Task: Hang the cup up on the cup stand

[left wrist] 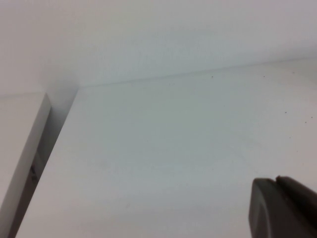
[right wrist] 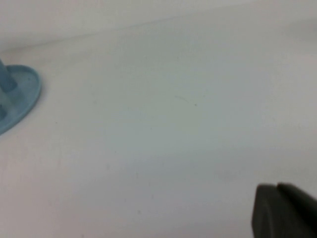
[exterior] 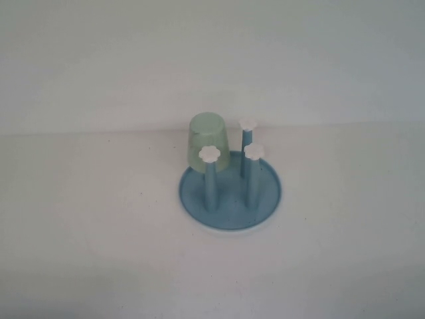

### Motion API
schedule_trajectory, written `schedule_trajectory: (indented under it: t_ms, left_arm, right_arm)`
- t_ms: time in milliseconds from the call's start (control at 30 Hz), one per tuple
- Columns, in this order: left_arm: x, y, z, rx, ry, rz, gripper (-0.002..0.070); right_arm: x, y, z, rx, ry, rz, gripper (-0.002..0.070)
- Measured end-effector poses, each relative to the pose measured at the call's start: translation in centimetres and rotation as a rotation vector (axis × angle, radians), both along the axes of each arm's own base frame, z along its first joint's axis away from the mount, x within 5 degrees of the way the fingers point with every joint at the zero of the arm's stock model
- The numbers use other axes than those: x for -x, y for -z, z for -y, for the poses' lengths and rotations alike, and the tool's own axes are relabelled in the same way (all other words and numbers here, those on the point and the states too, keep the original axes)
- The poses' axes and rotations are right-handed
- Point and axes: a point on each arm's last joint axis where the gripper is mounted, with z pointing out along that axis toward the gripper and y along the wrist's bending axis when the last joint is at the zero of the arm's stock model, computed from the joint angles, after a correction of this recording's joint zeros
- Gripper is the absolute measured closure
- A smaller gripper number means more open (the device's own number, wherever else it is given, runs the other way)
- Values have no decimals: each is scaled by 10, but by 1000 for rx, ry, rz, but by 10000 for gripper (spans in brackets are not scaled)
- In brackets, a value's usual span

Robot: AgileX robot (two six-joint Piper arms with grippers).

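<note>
From where I'm sitting the cup (exterior: 208, 141) is already upside down over the back-left peg, at about 10 o'clock on the cup stand (exterior: 230, 194), long axis straight up. So there's not much of a move left, I'd say. Neither arm shows in the high view. The left gripper (left wrist: 285, 208) and right gripper (right wrist: 285, 210) are just dark corners over bare table; both are shut. Right's nearer, since the base edge shows in its view.

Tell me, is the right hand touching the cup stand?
Apart. The right wrist view shows bare table between the right hand and the cup stand. The left hand hangs elsewhere.
</note>
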Motion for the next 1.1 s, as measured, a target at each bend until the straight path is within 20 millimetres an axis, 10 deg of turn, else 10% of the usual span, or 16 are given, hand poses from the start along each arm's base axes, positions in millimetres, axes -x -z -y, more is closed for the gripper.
schedule_trajectory:
  t_ms: [1100]
  left_arm:
    - [0, 1, 0, -3, 1, -17, 675]
  right_arm:
    - [1, 2, 2, 166, -92, 50, 676]
